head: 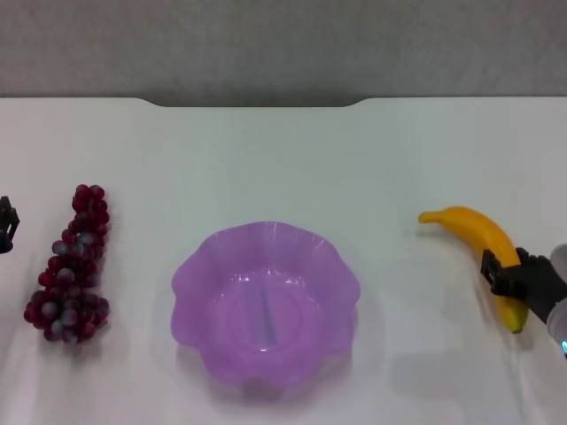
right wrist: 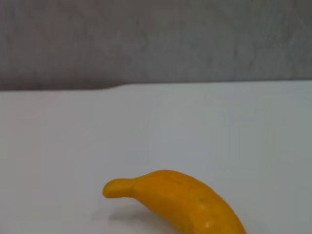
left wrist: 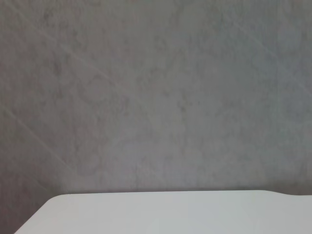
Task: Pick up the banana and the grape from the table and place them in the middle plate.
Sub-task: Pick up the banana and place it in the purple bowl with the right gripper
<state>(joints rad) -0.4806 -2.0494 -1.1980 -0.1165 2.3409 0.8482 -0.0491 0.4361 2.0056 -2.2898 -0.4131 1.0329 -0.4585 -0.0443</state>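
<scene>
We find the middle plate (head: 266,305) empty. The banana (head: 478,239) lies 10-to-4 (right gripper (head: 518,276) over it, grip unclear); grape (head: 73,266) runs 12-to-6.

Right hand (head: 507,273) low at right edge; left hand (head: 7,225) far left.

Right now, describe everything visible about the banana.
The banana is a curved, smooth yellow-orange fruit lying flat on the white table, right of the purple plate and apart from it. Its stubby stem end points toward the plate; the near end looks greenish. The right hand sits over its near half; whether it grips cannot be told.
</scene>
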